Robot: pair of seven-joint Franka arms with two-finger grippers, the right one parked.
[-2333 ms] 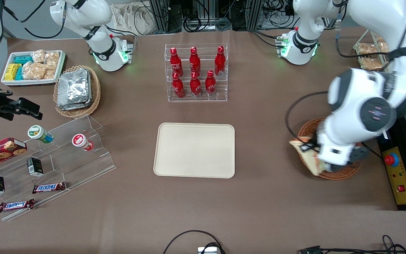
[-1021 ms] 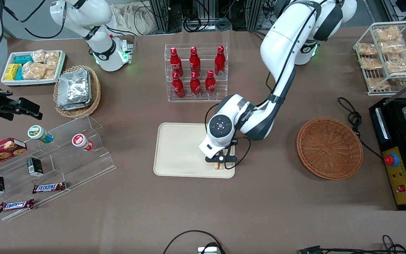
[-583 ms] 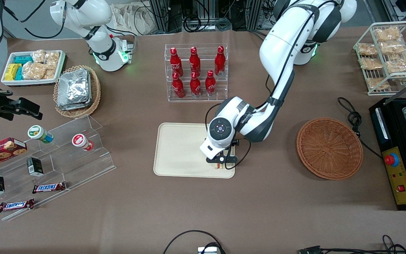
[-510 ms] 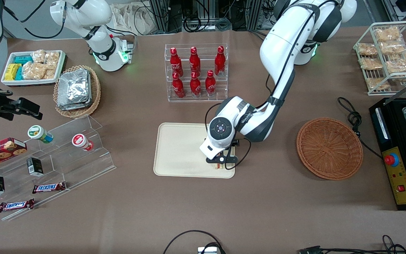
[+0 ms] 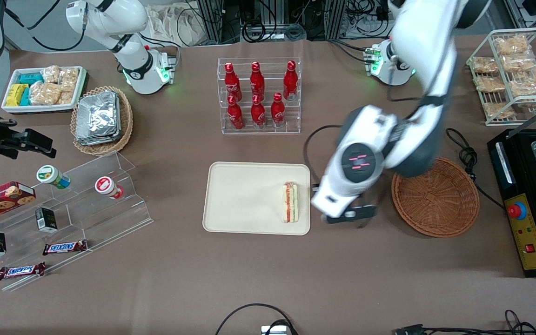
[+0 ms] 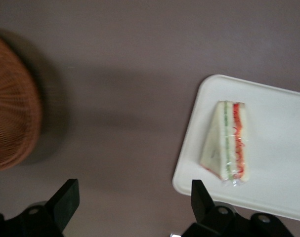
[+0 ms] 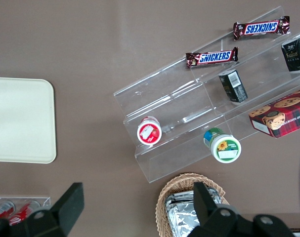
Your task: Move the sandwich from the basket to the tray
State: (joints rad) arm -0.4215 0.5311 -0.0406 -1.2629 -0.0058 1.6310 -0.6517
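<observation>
The claw (image 5: 348, 216) hangs above bare bench between the tray and the basket, its two fingers (image 6: 65, 200) spread wide with nothing between them. Just beside it, the sandwich (image 5: 290, 202) lies flat on the tray (image 5: 244, 197), close to the tray's edge on the working arm's side, its red and green filling stripes facing up. The round reddish-brown basket (image 5: 435, 197) sits on the claw's other flank, toward the working arm's end, with nothing in it.

The bench (image 5: 268, 274) is covered in a plain brown matte surface. Farther from the front camera than the tray stands a clear rack of red bottles (image 5: 258, 95). Toward the parked arm's end are a stepped clear display (image 5: 86, 204) with small cups, boxes and Snickers bars, a tan wicker basket of foil packets (image 5: 102, 120), and a white bin of snacks (image 5: 43, 88). Toward the working arm's end stand a wire rack of bagged snacks (image 5: 510, 70) and a black unit with a red button (image 5: 518, 210). Cables and metal framing crowd the room along the bench's edge farthest from the front camera.
</observation>
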